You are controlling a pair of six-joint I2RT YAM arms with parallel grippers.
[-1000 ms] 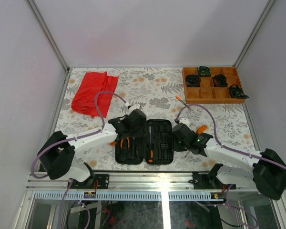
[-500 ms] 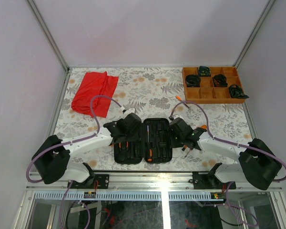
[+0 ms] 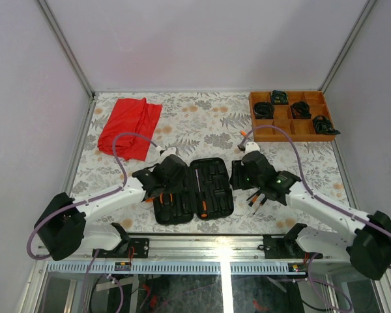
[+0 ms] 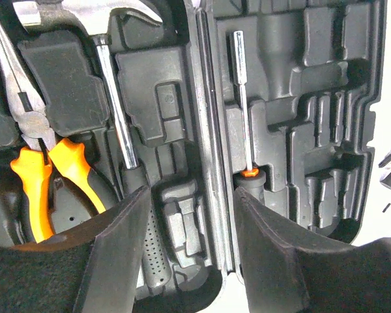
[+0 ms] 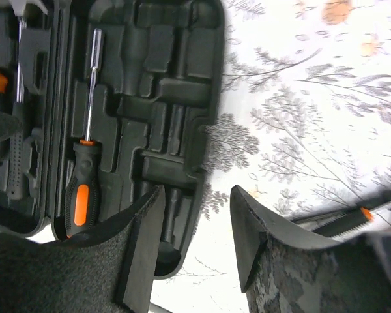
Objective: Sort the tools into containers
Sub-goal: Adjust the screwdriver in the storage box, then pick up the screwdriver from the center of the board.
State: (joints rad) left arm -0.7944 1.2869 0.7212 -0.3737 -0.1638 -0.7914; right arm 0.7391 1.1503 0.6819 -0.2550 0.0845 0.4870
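Observation:
The black tool case [image 3: 212,163] lies open near the table's front edge. In its left half sit a silver-headed hammer [image 4: 111,111] and orange-handled pliers [image 4: 36,150]. One screwdriver [image 4: 242,98] rests in the right half. My left gripper [image 4: 190,195] hovers open over the case's hinge, holding nothing. My right gripper [image 5: 197,192] is open over the case's right rim [image 5: 208,130], also with nothing in it. Loose screwdrivers [image 3: 257,197] lie on the table just right of the case, one of them [image 5: 345,222] showing in the right wrist view.
An orange-brown wooden tray [image 3: 291,127] with black coiled bundles [image 3: 263,109] stands at the far right. A red cloth [image 3: 129,126] lies at the far left. White walls close in the floral table top on three sides.
My right gripper has risen and moved toward the back along the case's right rim, and its jaws now stand wider. My left arm has swung a little to the left over the case.

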